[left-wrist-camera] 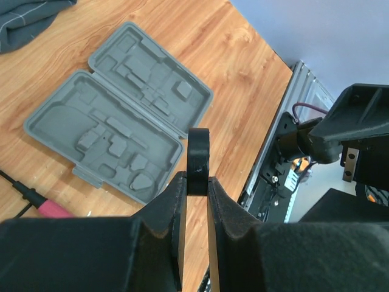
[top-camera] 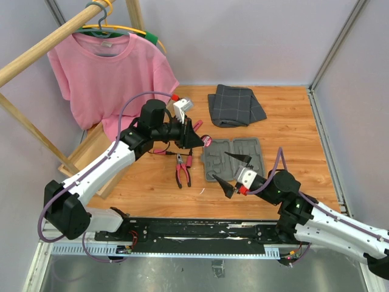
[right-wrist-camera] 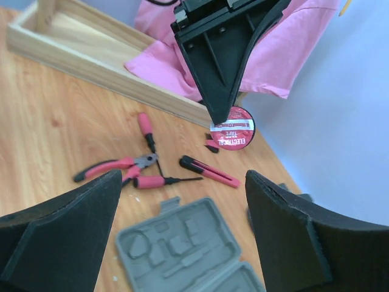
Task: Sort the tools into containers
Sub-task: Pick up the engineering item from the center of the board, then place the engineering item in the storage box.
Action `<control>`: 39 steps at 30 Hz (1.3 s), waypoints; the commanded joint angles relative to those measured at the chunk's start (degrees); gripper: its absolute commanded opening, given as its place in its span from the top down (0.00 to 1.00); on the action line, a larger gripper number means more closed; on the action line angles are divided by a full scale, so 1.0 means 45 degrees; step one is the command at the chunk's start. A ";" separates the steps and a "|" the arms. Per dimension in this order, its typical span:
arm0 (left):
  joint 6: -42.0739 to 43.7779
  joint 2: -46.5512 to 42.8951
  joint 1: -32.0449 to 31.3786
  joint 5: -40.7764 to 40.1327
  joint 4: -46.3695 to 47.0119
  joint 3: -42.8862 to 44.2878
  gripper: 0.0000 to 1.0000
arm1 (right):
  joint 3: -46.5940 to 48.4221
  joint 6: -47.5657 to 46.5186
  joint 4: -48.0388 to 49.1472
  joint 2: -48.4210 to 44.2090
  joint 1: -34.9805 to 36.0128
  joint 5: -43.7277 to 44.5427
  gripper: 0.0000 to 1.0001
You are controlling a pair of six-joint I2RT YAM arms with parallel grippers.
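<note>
**Tape roll pinched in the left gripper above the open case**

The left gripper point(left-wrist-camera: 197, 182) is clamped on a roll of electrical tape point(left-wrist-camera: 198, 152). Its two fingers press the roll's flat faces, so the roll stands on edge between them, clear of the table. In the right wrist view the roll's red label faces outward at the fingertips.

The roll looks light and stiff, a firm ring that should not crush. Its faces are smooth, though, and the fingers catch only one side of the ring, so it may pivot or slip if swung quickly. A hold across the faces and nearer the core would probably be steadier.

Below and just ahead lies the grey tool case point(left-wrist-camera: 67, 115), opened flat with its moulded recesses bare. The right gripper point(top-camera: 229, 172) hovers by the case's near edge, fingers spread wide and holding nothing.

Left of the case on the wood lie pliers point(top-camera: 183, 170), a screwdriver point(right-wrist-camera: 159, 180) and a utility knife point(right-wrist-camera: 208, 171), all outside the case. A folded grey cloth point(top-camera: 236, 104) sits at the far side of the table
</note>
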 commanded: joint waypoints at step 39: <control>0.0136 -0.0326 -0.0032 -0.0029 -0.0225 -0.0237 1.00 | 0.3909 -0.3158 0.0983 0.6475 -0.1348 -0.0409 0.40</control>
